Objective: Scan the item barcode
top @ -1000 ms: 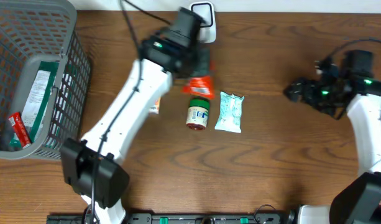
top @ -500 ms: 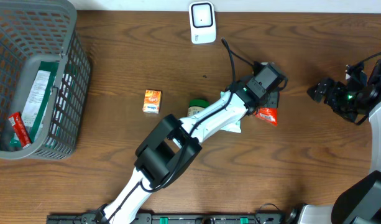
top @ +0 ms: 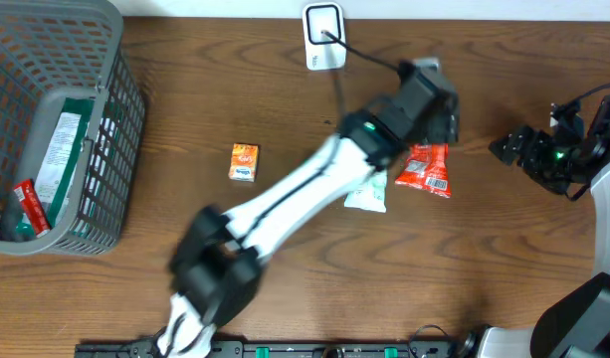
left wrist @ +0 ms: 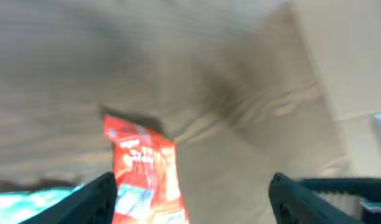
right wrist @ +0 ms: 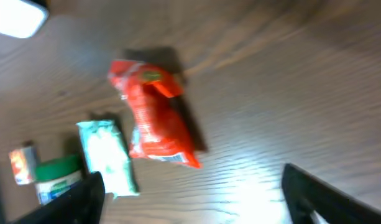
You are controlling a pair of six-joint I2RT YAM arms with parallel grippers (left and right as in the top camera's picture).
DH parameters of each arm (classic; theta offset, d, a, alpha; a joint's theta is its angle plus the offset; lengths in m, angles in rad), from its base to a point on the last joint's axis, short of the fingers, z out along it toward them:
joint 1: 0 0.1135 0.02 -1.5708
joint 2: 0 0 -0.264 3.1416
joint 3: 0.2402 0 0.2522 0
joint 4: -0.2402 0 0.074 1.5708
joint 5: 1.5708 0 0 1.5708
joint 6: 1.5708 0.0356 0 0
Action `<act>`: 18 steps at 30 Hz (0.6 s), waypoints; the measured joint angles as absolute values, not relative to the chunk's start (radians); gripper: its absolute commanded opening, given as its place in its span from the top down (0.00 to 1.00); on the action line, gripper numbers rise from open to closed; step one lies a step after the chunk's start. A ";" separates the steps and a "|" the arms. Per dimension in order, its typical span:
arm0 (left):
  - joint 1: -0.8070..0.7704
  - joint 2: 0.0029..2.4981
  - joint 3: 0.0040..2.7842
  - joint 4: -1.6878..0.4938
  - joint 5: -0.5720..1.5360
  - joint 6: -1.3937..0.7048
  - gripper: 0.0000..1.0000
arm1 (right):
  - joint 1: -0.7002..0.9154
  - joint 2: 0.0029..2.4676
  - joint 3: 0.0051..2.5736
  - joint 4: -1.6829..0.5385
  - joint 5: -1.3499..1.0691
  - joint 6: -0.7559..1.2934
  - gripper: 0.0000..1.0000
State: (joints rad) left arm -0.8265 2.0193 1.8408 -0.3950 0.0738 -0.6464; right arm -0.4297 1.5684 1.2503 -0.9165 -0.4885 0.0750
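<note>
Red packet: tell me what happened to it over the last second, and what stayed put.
The left hand carried the red packet from just below the scanner rightward, then opened and let go. It now lies on the table, right of the pale green pouch. The right hand drew back slightly to the right. The basket, orange box and pouch stayed.

- Red plastic snack packet (top: 424, 167): the print on it is too small to read overhead; in the left wrist view it is smeared and the packet's near end is cut off
- White left arm (top: 305, 189), blurred overhead, covers most of the pale green pouch (top: 366, 199) just beside the packet
- Green-lidded jar (right wrist: 58, 180), past the pouch from the packet, is partly covered by the gripper finger in the right wrist view and hidden overhead
</note>
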 measured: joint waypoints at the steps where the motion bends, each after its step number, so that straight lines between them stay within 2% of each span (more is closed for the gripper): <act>1: -0.809 1.969 1.845 -0.456 0.076 -0.630 0.48 | -0.430 1.568 1.250 -0.916 -0.522 0.065 0.57; 2: -0.769 1.893 1.850 -0.555 0.075 -0.601 0.59 | -0.428 1.568 1.250 -0.916 -0.587 0.041 0.76; 3: -0.741 1.855 1.852 -0.620 0.075 -0.573 0.61 | -0.426 1.568 1.250 -0.916 -0.616 0.035 0.86; 4: -0.723 1.837 1.853 -0.646 0.075 -0.563 0.61 | -0.423 1.568 1.250 -0.916 -0.627 0.024 0.89; 7: -0.620 1.781 1.860 -0.844 0.072 -0.465 0.59 | -0.403 1.568 1.248 -0.905 -0.674 0.007 0.90; 10: -0.527 1.769 1.858 -0.981 0.072 -0.397 0.51 | -0.363 1.568 1.219 -0.836 -0.701 -0.013 0.99; 11: -0.499 1.767 1.858 -1.016 0.072 -0.373 0.49 | -0.354 1.568 1.206 -0.811 -0.705 -0.017 0.99; 18: -0.338 1.724 1.856 -1.131 0.072 -0.260 0.44 | -0.297 1.588 1.039 -0.496 -0.730 -0.033 0.99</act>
